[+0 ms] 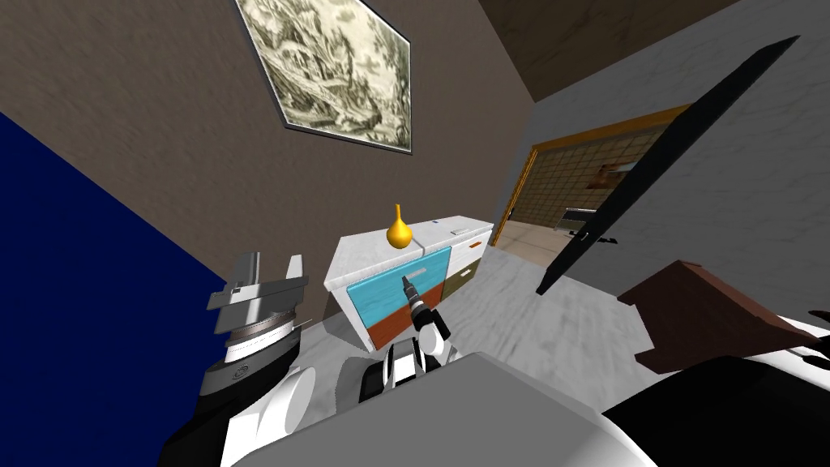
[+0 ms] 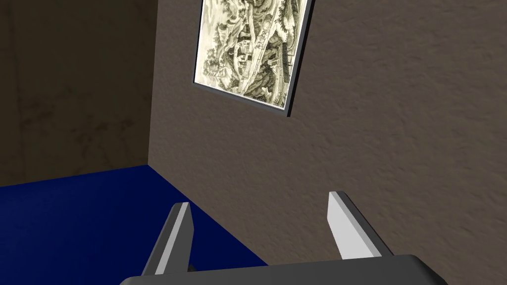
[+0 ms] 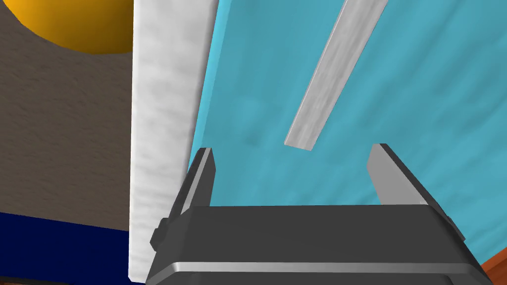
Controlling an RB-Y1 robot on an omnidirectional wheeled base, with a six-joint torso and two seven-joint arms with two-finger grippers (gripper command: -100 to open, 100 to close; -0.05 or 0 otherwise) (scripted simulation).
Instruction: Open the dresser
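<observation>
1. Two fingers of my right gripper (image 3: pixel 292 151) stand apart, facing the turquoise drawer front (image 3: pixel 426 99) of the dresser (image 1: pixel 361 247).
2. The near end of the grey bar handle (image 3: pixel 332 74) lies just ahead, between the fingertips; I can't tell whether they touch it.
3. An orange-yellow vase (image 1: pixel 398 230) stands on the dresser top beyond the gripper.
4. My left gripper (image 2: pixel 257 203) is raised, fingers spread.

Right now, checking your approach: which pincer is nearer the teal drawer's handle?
Right. The right pincer is open just short of the handle; the left pincer is raised far off, facing the wall.
</observation>
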